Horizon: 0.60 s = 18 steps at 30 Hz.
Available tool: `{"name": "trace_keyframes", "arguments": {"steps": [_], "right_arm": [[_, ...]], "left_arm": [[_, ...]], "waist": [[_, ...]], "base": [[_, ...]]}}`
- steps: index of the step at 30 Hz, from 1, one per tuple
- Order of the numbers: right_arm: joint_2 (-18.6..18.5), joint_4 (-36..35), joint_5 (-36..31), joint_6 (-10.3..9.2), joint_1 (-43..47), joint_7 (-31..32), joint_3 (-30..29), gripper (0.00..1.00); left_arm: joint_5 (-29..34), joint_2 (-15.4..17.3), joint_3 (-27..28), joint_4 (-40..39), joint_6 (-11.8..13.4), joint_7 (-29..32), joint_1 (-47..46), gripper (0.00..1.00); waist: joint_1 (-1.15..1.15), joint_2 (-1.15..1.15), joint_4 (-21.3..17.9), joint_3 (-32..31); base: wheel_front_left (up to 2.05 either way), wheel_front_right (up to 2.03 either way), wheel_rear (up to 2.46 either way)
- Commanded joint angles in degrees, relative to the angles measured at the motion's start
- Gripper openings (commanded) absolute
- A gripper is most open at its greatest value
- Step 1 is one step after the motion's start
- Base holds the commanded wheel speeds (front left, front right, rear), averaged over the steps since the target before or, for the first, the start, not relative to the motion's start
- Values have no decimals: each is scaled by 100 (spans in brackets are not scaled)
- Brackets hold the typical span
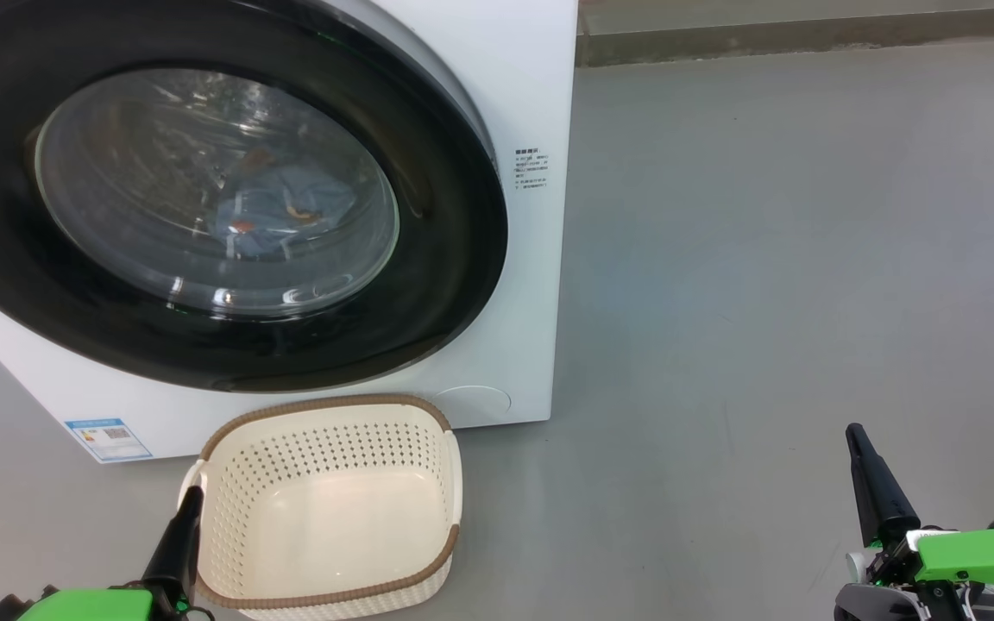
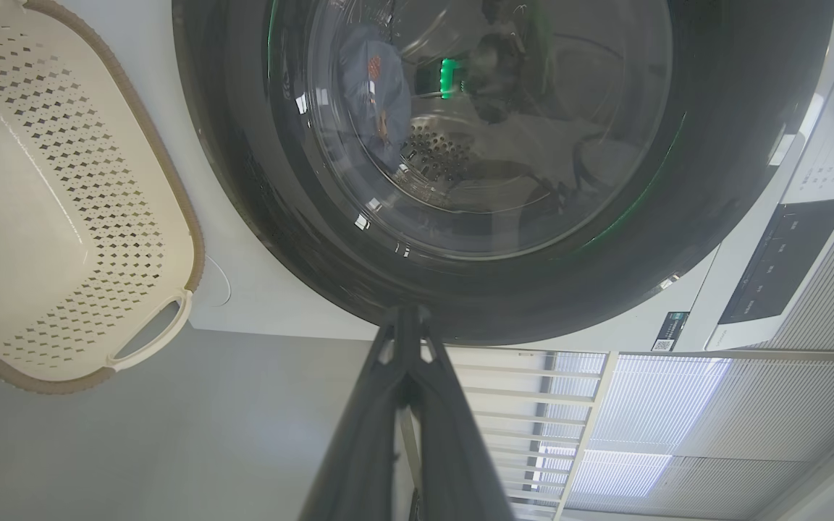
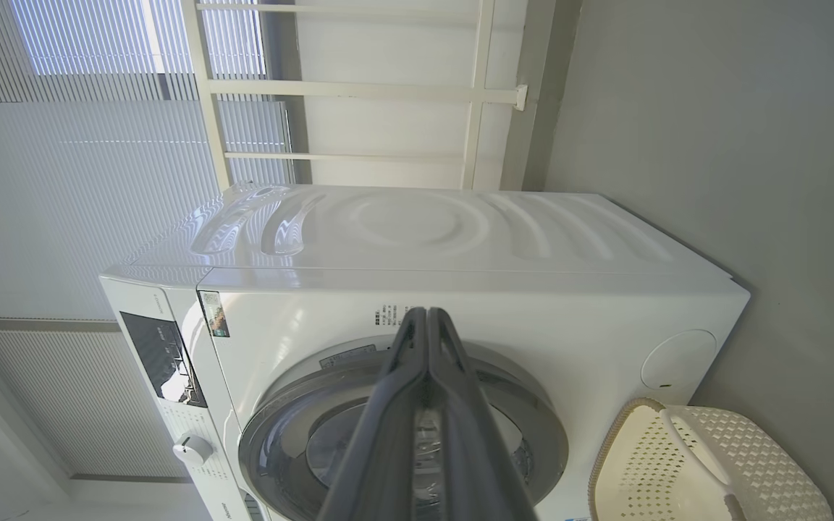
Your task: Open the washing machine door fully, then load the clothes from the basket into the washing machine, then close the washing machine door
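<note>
The washing machine door (image 1: 454, 250) sits closed, its black rim flush against the front of the washing machine (image 1: 531, 78); whether the latch has caught cannot be told. The clothes (image 1: 281, 211) lie inside the drum, behind the glass. The basket (image 1: 324, 448) stands empty on the floor (image 1: 764, 259), just in front of the machine and below the door. The left gripper (image 1: 193, 498) hovers near the basket's left handle, fingers pressed together and holding nothing. The right gripper (image 1: 855, 435) hangs well apart to the right, likewise pressed together and empty. Judgement: all three steps appear done. The next move calls only for checking the door, with a firm push on its rim if loose.
</note>
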Motion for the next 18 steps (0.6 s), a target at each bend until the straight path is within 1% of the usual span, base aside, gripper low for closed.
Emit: {"name": "trace_keyframes", "arguments": {"steps": [1,18], "right_arm": [[-15,-175,54,9,-50,46,133,0],[-15,-175,54,9,-50,47,133,0]], "left_arm": [[-48,57,202,-151,-17,36,-236,0],[-49,56,201,-151,-17,35,-236,0]], "waist": [[0,0,0,0],[0,0,0,0]], "base": [[0,0,0],[0,0,0]]}}
